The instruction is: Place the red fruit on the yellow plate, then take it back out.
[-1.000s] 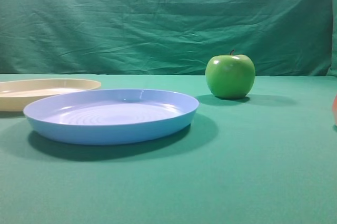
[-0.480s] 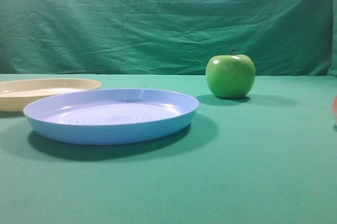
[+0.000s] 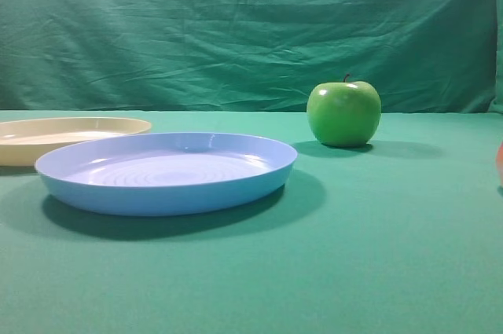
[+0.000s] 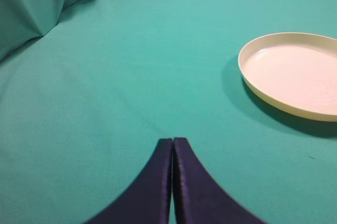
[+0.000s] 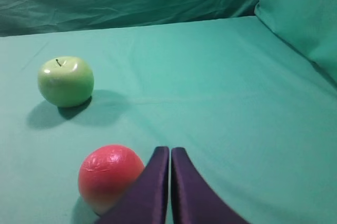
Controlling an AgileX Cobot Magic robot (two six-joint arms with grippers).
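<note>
The red fruit (image 5: pixel 108 176) rests on the green cloth just left of my right gripper (image 5: pixel 170 151), which is shut with nothing between its fingers; only a sliver of the fruit (image 3: pixel 500 163) shows at the right edge of the exterior view. The yellow plate (image 3: pixel 47 139) lies empty at the far left, partly behind the blue plate. In the left wrist view the yellow plate (image 4: pixel 295 74) is ahead and to the right of my left gripper (image 4: pixel 172 140), which is shut and empty above bare cloth. Neither gripper shows in the exterior view.
A large light blue plate (image 3: pixel 169 170) sits empty at front left. A shiny green apple (image 3: pixel 343 113) stands behind it to the right, and the apple (image 5: pixel 65 81) lies beyond the red fruit. Green cloth covers table and backdrop.
</note>
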